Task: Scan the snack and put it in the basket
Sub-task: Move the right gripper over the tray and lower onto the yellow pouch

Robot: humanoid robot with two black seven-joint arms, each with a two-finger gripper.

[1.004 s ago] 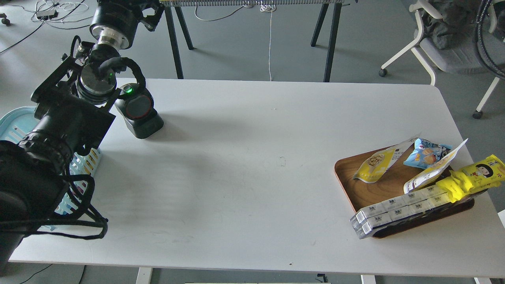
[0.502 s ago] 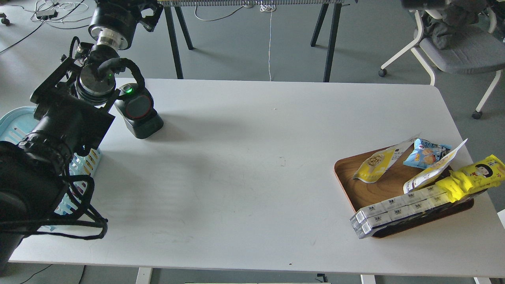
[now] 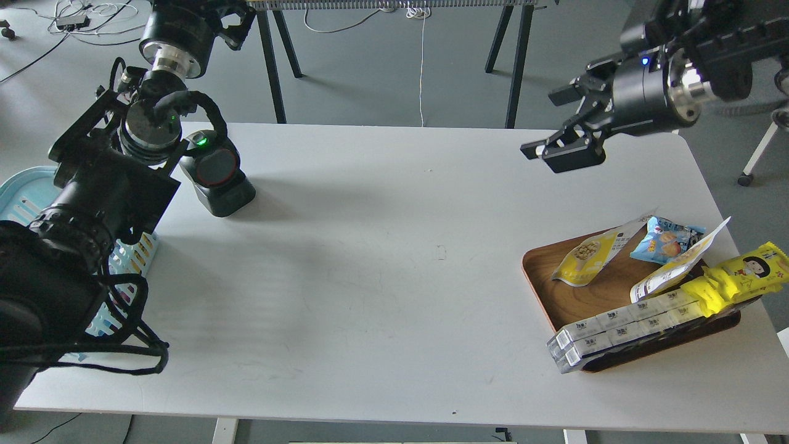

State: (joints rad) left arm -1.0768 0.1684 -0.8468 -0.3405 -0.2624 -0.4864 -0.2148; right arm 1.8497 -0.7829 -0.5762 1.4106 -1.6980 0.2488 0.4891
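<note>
White table [image 3: 394, 277] fills the head view, with grey floor, black trestle legs and an office chair behind it. At 3 o'clock on the table sits a brown wooden tray [image 3: 542, 271]. The snack [image 3: 590, 251] lies at the tray's 10 o'clock side, with a blue snack bag [image 3: 666, 240] just beside it and a long yellow packet [image 3: 739, 277] at the tray's far right. The right gripper [image 3: 558, 135] hangs at 1 o'clock above the table; its fingers are spread apart and hold nothing. At 9 o'clock, the basket [image 3: 24, 191] shows behind the left arm. A black scanner [image 3: 217, 172] stands at 10 o'clock. The left gripper [image 3: 231, 18] is at 11 o'clock; I cannot tell its state.
</note>
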